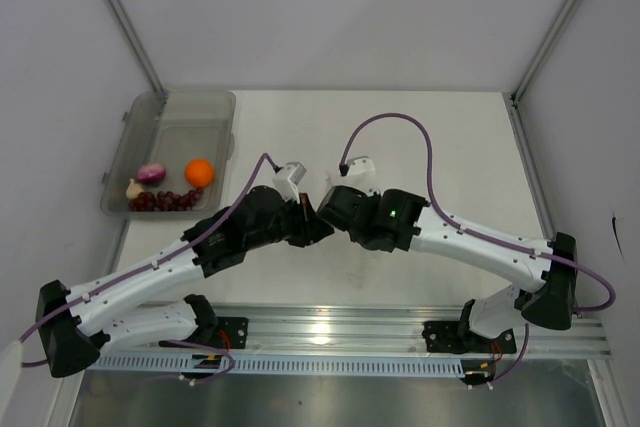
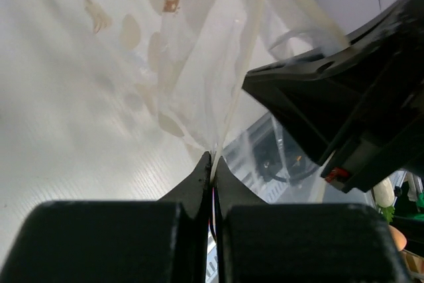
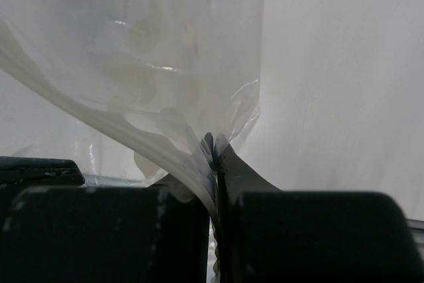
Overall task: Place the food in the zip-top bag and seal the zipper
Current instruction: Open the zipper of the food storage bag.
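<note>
The clear crinkly zip-top bag (image 2: 192,64) with brown prints hangs between my two grippers; it also fills the right wrist view (image 3: 165,51). My left gripper (image 2: 213,158) is shut on a thin edge of the bag. My right gripper (image 3: 214,149) is shut on a bunched edge of it. In the top view both grippers, left (image 1: 316,230) and right (image 1: 326,209), meet tip to tip at the table's middle and hide the bag. The orange (image 1: 199,172), onion (image 1: 150,173), garlic (image 1: 134,188) and berries (image 1: 166,201) lie in the tub, far left of both grippers.
The grey translucent tub (image 1: 190,112) stands at the table's back left, near the left wall. The right gripper's black body (image 2: 344,111) is close in front of the left wrist camera. A metal rail (image 1: 330,332) runs along the near edge.
</note>
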Tool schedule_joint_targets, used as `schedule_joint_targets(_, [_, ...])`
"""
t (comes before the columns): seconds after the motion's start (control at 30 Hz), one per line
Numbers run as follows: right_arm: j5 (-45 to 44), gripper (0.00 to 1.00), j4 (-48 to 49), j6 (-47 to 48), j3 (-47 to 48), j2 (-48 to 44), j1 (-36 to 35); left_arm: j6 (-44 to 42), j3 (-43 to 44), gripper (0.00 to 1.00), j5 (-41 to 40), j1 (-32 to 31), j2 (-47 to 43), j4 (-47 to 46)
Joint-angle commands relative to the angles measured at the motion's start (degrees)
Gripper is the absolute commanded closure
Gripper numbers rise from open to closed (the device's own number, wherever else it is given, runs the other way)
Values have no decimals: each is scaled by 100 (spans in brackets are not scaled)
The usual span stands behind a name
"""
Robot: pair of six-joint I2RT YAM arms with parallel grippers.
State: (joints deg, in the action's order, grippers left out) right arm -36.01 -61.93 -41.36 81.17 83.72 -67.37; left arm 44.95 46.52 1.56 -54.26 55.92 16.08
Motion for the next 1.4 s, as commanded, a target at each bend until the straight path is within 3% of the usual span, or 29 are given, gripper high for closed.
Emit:
schedule_joint_targets(0.0, [-670,96,-565,-144,426,-111,49,-74,191,99,-60,-32,68,9])
schedule_joint_targets(0.07, [-863,100,-811,-126,453,-189,172,-127,199,99,-60,-32,86,53])
schedule_joint_targets(0.5, [-1154,100,-1224,129,260,-1042,884,-215,147,99,186,21,270,19])
schedule_joint_targets(0.67, [-847,100,-857,208,5,-1121,884,-223,103,96,415,30,446,-227])
schedule_joint_targets(0.87, [-504,100,-241,269,-487,-1112,814,-293,217,78,626,30,595,-456])
schedule_joint_targets(1.03, [-259,100,277,506,-821,-1235,840,-443,261,56,600,30,587,-491])
schedule_joint_targets(1.1, [-144,100,470,603,-874,-1288,919,-487,252,41,547,38,525,-465])
schedule_joint_targets(1.23, [225,100,656,1042,-980,-1236,1147,-584,331,22,276,170,350,-228])
schedule_joint_targets(1.27, [252,100,673,1060,-1015,-1227,1226,-601,340,2,153,214,184,-45])
schedule_joint_targets(1.37, [462,100,910,1280,-1181,-1306,1471,-689,366,0,-130,468,-133,141])
